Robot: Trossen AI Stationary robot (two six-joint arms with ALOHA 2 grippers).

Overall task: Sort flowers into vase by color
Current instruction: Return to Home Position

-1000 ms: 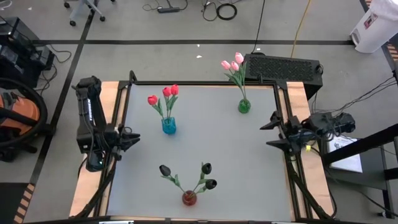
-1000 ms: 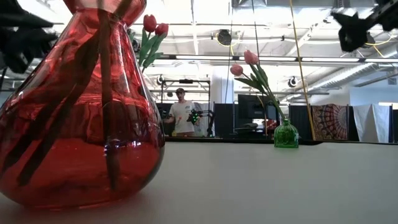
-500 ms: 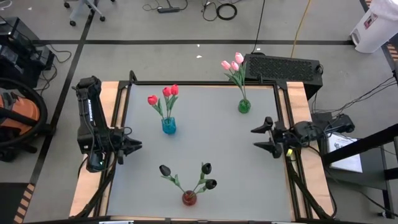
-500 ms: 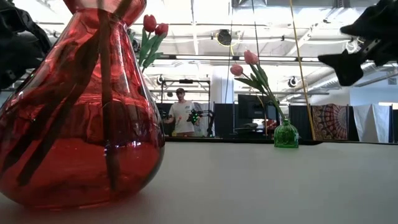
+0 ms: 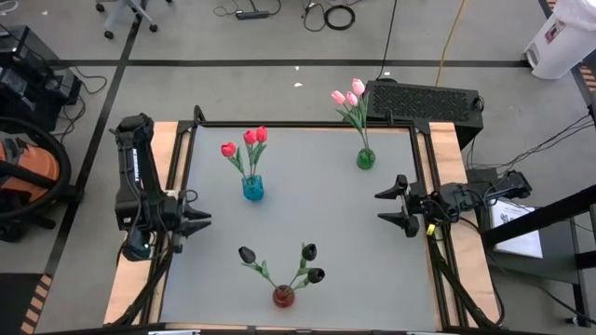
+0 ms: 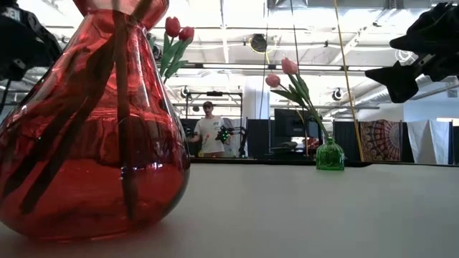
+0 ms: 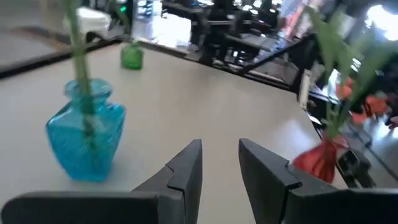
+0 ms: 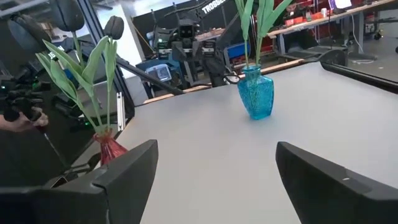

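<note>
**Sorted table, both arms at its sides.** The black tulips [image 5: 308,251] stand in the red vase [image 5: 283,297] at the near edge; the red tulips [image 5: 250,139] in the blue vase [image 5: 252,189], far left; the pink tulips [image 5: 351,95] in the green vase [image 5: 366,159], far right; no flower lies loose on the table [image 5: 326,223], so I judge the sorting done. Left gripper [image 5: 197,223] hangs over the left edge, fingers a narrow gap apart, empty; right gripper [image 5: 380,207] over the right edge, fingers wide apart, empty. I read both as held clear of the vases so that a retreat brushes no stem; the stems splay outward and look light; one black head leans toward the left gripper, the nearest thing I would mind. Beyond the far edge lies a large black box; in the low view a person [image 6: 210,135] stands far off in the room, well apart from either arm.
</note>
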